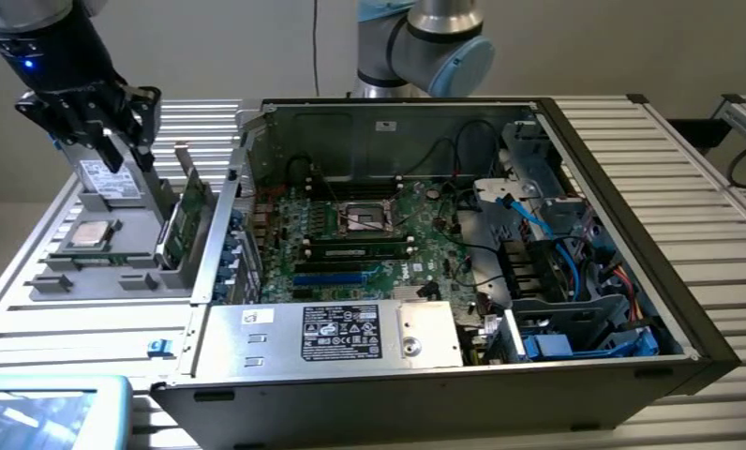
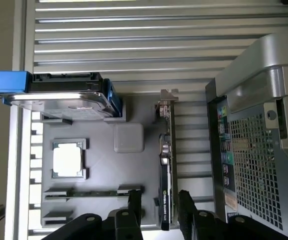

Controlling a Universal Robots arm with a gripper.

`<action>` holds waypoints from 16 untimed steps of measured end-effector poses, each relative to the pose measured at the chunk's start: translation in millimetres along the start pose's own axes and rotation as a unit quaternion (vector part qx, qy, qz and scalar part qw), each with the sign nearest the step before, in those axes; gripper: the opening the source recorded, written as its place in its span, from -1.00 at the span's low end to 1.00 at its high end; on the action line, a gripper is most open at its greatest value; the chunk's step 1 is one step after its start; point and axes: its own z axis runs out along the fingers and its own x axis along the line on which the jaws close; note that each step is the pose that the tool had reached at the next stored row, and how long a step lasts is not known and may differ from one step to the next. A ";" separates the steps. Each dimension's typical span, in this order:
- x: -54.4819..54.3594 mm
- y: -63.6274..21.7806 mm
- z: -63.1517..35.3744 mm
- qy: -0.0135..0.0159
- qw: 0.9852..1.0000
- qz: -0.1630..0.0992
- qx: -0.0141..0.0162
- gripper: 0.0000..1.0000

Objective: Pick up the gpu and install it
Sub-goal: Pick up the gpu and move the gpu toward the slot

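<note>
The gpu [image 1: 193, 204] stands on its edge in a slot of the grey holder tray [image 1: 67, 281], on the side nearest the open computer case [image 1: 473, 234]. It is a thin green card with a black face and a metal bracket at one end. My gripper [image 1: 123, 153] hangs open above the far end of the tray, clear of the card. In the wrist view the gpu [image 2: 165, 170] runs lengthwise between my two black fingertips [image 2: 134, 207], and the gripper [image 2: 160, 209] holds nothing.
The tray [image 2: 99, 170] also carries a silver hard drive [image 2: 59, 95] with blue clips, a processor chip [image 2: 68, 159] and a narrow memory stick [image 2: 91, 192]. The case's perforated rear wall [image 2: 254, 145] stands close beside the card. The motherboard [image 1: 348, 225] lies inside the case.
</note>
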 end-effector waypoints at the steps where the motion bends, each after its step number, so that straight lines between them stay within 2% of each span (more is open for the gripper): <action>1: 0.1 -0.4 1.7 0.000 1.000 0.000 0.000 -0.13; 16: 2.3 -4.5 28.5 0.000 1.000 -0.002 0.000 -0.13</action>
